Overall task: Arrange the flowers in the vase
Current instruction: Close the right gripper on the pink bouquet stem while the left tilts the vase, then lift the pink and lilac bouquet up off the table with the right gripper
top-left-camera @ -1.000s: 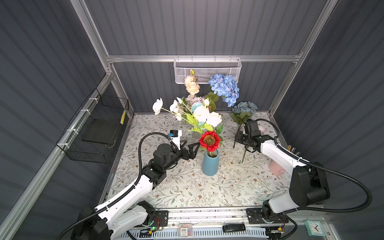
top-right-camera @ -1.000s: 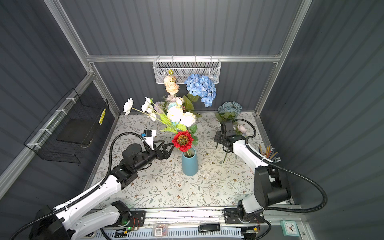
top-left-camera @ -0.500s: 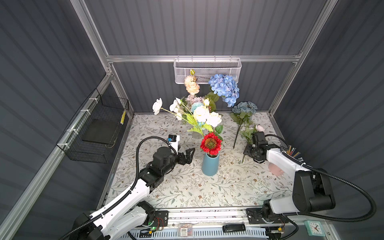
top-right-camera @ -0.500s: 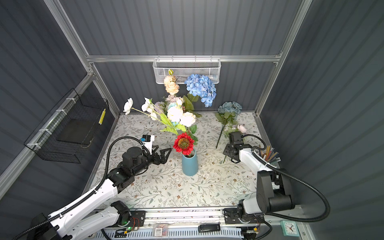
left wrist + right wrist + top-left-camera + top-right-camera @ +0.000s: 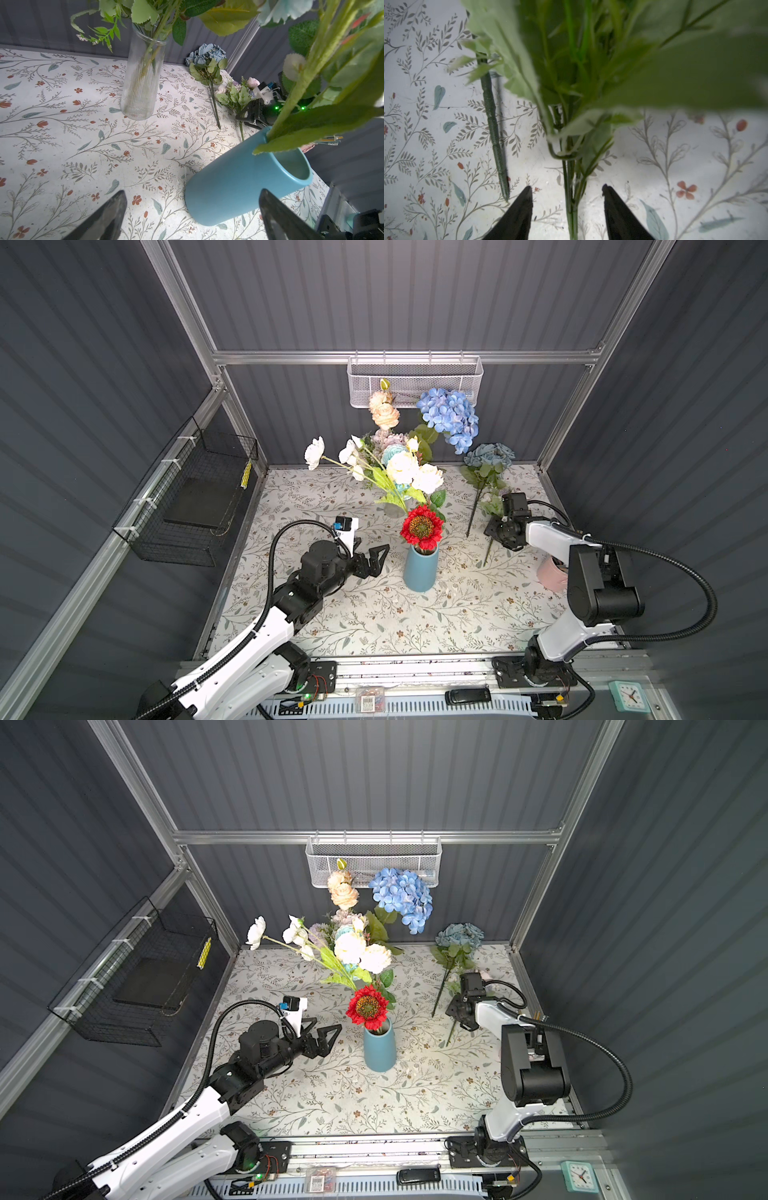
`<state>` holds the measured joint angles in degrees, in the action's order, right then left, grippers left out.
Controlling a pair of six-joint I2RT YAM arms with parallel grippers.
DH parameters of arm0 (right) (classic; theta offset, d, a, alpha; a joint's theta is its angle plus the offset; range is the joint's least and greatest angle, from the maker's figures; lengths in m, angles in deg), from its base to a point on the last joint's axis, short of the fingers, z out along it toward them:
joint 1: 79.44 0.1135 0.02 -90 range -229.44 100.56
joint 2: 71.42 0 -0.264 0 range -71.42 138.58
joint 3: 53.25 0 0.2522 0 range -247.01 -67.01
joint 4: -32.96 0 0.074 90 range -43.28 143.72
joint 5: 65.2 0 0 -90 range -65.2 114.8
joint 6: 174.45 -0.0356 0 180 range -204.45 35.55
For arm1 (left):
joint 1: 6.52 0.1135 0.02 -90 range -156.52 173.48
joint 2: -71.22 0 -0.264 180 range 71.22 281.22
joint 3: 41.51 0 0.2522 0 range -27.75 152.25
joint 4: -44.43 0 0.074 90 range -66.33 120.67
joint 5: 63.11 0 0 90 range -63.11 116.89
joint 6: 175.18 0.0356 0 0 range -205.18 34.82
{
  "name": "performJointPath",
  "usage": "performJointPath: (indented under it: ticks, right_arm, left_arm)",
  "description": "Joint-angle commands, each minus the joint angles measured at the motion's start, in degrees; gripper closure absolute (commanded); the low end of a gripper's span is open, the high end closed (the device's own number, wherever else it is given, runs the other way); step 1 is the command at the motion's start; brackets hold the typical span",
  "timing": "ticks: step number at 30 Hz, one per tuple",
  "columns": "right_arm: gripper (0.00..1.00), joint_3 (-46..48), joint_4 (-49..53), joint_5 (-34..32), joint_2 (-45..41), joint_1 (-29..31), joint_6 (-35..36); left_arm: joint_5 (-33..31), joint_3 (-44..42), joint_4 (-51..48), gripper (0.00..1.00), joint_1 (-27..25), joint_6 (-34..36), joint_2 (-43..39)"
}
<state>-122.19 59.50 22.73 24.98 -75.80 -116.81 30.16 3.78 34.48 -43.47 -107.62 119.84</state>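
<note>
The thin green stem (image 5: 571, 209) of the small pale-pink artificial rose bunch (image 5: 239, 95) lies on the floral-patterned worktop (image 5: 675, 166). It runs lengthwise between the jaws of the nearer right end effector (image 5: 566, 189), which stand half-parted and hold nothing.

The left end effector (image 5: 192, 190), spread wide, faces the blue vase (image 5: 239, 182) holding 1 green stem (image 5: 291, 99).

White arms (image 5: 266, 630), ribbed black cables (image 5: 665, 559), pointed black left hand (image 5: 381, 561).

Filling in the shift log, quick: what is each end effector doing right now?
Left end effector: open, empty, facing the blue vase.
Right end effector: open, one jaw on either side of a flower stem, not clamped on it.
</note>
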Motion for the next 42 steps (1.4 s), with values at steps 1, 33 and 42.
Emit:
performJointPath:
  ticks: [1, 33, 42]
  right_arm:
    - [0.48, -1.72, -1.34, 0.43, 1.88, -0.29, -1.38]
    - [1.00, 5.61, -2.18, 8.27, -24.90, -0.39, 4.13]
    - [1.00, 11.45, -13.12, 24.67, -42.79, -0.12, 1.30]
  left_arm:
    - [2.64, 1.52, -1.51, 0.01, -0.57, 1.31, 0.04]
    - [-1.43, 10.51, 13.71, 0.01, -11.45, 2.61, 12.29]
    - [-4.36, 12.41, 21.05, 0.01, -11.37, 4.77, 16.56]
